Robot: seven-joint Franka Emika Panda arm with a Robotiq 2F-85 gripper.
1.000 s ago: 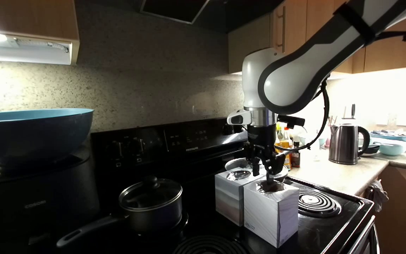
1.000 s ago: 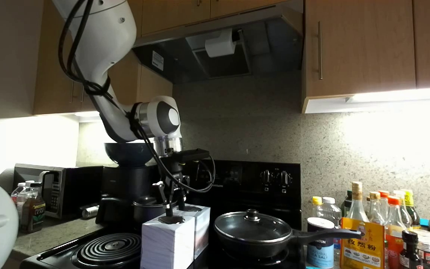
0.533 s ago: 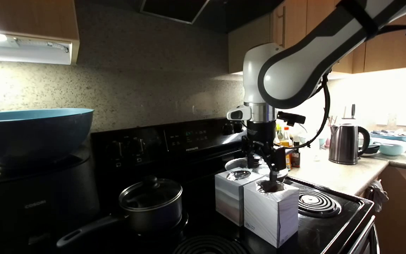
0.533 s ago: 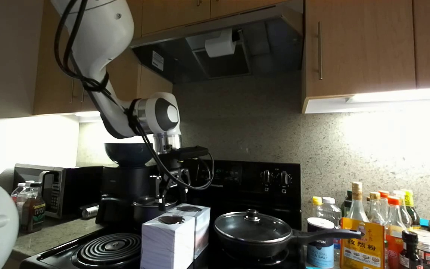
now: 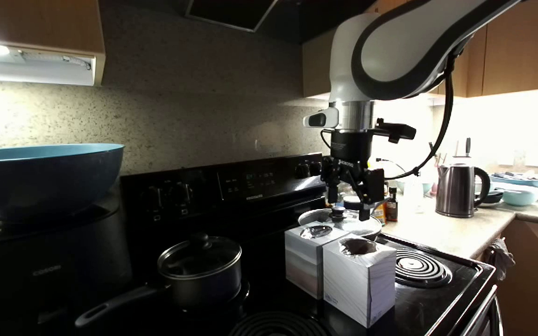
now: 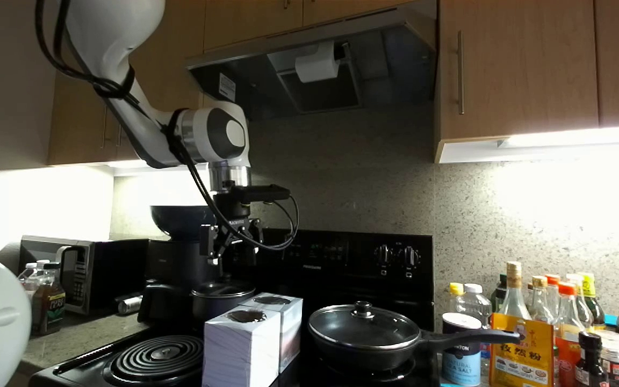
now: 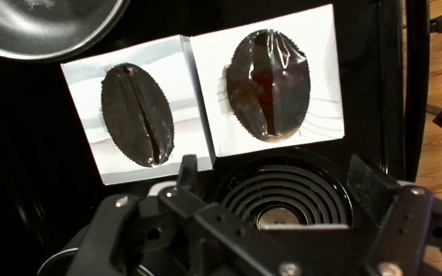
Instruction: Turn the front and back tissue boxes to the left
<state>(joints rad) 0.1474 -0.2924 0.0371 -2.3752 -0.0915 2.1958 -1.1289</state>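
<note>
1. Front tissue box (image 5: 348, 280): stands upright on the black stove (image 5: 442, 305), on the side toward the stove's front edge. Its top has an oval opening (image 7: 269, 86) covered with clear film, parted along the middle.
2. Back tissue box (image 5: 301, 261): stands upright behind the front tissue box, nearer the control panel (image 5: 250, 186). In the wrist view the two tops sit at a slight angle to each other; whether the sides touch cannot be told.
3. Fingers (image 7: 370, 191): spread wide, tips pointing down. In both exterior views they hang higher than the box tops, apart from both boxes. In the wrist view a coil burner (image 7: 278, 216), just beside the front tissue box, shows between them.
4. Arm (image 5: 390, 60): white and grey, reaches in from above; a black cable (image 5: 447, 105) hangs alongside.
5. Saucepan (image 5: 208, 287): glass lid fitted, handle pointing to the lower left in an exterior view.
6. Frying pan (image 6: 363, 352): glass lid fitted, near the boxes. Its handle passes in front of a salt can (image 6: 461, 360) and a yellow seasoning packet (image 6: 522, 357).
7. Counter (image 5: 472, 233): carries a steel kettle (image 5: 456, 191).
8. Large blue bowl (image 5: 45, 182): rests on top of a black appliance (image 5: 49, 284).
</note>
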